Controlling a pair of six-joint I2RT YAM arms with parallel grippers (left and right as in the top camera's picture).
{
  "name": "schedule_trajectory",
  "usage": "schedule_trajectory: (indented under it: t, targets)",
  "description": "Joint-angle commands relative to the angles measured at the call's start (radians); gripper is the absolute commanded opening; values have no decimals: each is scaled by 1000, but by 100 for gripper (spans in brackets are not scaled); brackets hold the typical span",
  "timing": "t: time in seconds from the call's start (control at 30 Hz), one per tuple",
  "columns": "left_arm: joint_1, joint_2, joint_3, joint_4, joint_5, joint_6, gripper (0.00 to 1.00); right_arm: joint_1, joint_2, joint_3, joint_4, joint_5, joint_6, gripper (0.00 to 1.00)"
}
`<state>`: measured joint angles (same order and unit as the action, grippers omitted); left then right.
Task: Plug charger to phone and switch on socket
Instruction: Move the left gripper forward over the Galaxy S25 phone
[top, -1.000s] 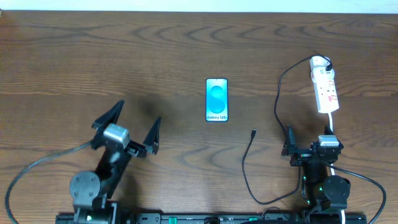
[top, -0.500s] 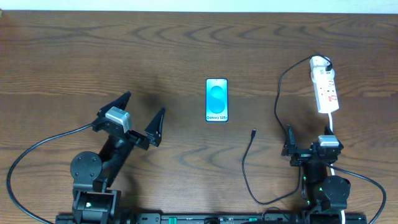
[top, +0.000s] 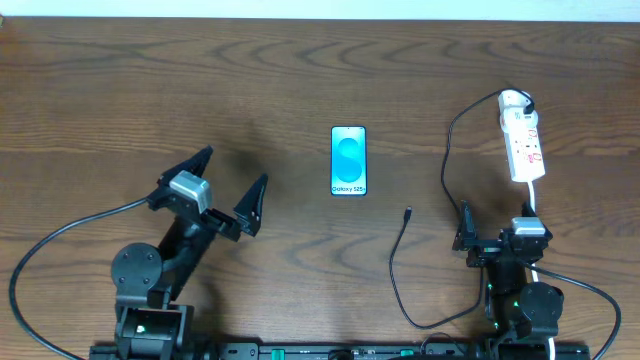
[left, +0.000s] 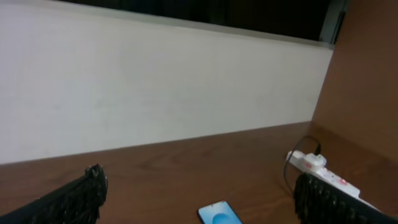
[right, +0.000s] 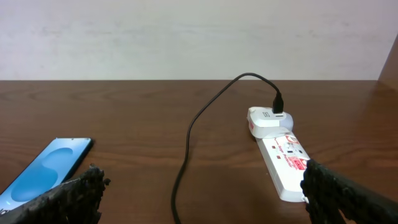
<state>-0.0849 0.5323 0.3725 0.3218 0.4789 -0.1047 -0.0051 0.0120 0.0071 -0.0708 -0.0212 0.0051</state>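
Left tool (top: 233, 166) and right tool (top: 497, 215) both spread apart, empty.
The phone (top: 348, 160) lies mid surface (top: 300, 70); the charger (top: 392, 270) tip rests near it, apart, cable reaching the socket (top: 523, 140) beyond the right tool.

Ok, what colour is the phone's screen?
Bright blue-cyan with a white band at one end; the phone shows best in the overhead view.

Phone (top: 348, 160) ctr, socket (top: 523, 140) far R, charger (top: 408, 214) btwn.
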Motion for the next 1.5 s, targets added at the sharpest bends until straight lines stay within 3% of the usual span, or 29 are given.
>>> schedule_trajectory:
  t: [0.0,0.13,0.23,0.3,0.47,0.73,0.87,0.97,1.03,1.2,1.47]
  targets:
    - [5,58,145,-82,22,-5,98,6,-5,-2,-5,8,-14,99]
    - [5,236,379,-401,22,-5,98,7,-5,-2,-5,8,-14,99]
    - [5,500,712,-841,36,-5,98,7,-5,-2,-5,8,-14,99]
    - [5,599,824,-953,91,-6,98,7,-5,-2,-5,8,-14,99]
    - [5,760,916,-944,372,-10,98,6,-5,-2,-5,8,-14,99]
    - [-6,793,917,-929,380,-24,98,6,-5,-2,-5,8,-14,99]
    - [-41,792,941,-932,312,-25,98,6,-5,-2,-5,8,-14,99]
    - [-97,800,998,-993,177,-24,98,6,-5,-2,-5,8,-14,99]
    - [-168,830,1104,-1123,-11,-21,98,7,-5,-2,-5,8,-14,99]
    - [-275,948,1324,-1414,-291,0,98,6,-5,-2,-5,8,-14,99]
    - [-316,1047,1337,-1440,-261,-20,98,6,-5,-2,-5,8,-14,99]
